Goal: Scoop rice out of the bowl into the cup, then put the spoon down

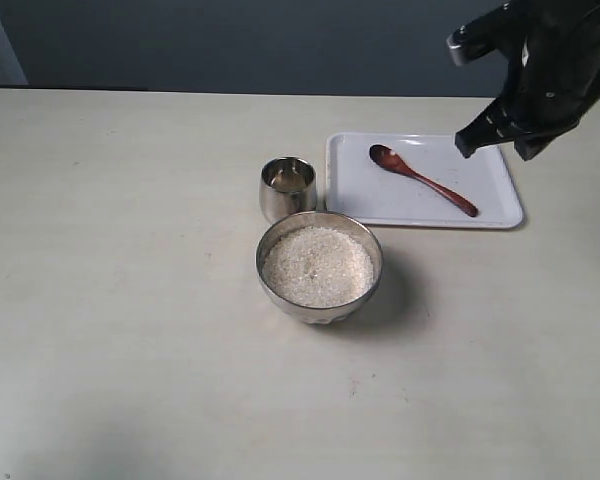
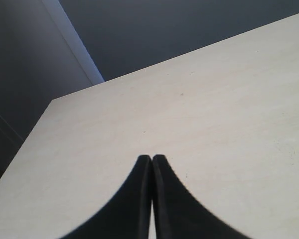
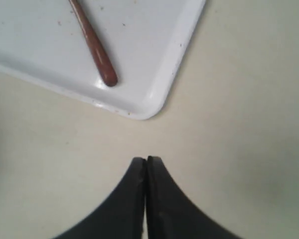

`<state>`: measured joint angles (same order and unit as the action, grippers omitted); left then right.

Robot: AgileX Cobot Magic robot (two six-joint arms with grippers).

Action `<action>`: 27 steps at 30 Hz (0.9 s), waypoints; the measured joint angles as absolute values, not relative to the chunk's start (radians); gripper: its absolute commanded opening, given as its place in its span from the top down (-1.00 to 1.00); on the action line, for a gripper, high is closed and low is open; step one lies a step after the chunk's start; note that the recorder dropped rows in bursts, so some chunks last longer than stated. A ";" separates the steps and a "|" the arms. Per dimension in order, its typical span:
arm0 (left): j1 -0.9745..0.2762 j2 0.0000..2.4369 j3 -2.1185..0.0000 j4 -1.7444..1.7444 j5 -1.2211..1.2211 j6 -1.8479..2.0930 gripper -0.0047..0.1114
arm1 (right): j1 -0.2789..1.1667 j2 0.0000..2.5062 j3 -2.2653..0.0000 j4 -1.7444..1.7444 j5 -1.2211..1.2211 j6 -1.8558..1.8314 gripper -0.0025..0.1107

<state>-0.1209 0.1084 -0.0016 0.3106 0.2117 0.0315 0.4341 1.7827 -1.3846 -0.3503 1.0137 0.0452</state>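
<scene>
Lying on the tray is the spoon.

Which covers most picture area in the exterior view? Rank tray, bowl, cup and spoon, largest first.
1. tray
2. bowl
3. cup
4. spoon, though it is longer than the cup is wide, so this last pair is close.

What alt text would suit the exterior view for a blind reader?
A steel bowl full of rice sits on a pale table, a small steel cup just behind it. To the right, a wooden spoon lies on a white tray, the right arm's black fingers hanging above its far right corner.
</scene>
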 measured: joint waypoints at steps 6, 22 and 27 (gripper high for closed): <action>-0.121 0.108 -0.002 0.311 0.212 0.032 0.91 | 0.434 1.618 -1.385 -0.246 1.109 0.045 0.96; -0.121 0.108 -0.002 0.311 0.212 0.032 0.91 | 0.434 0.942 -1.363 0.076 1.213 0.047 0.96; -0.121 0.108 -0.002 0.311 0.212 0.032 0.91 | 0.434 0.653 -1.209 0.082 1.222 0.158 0.96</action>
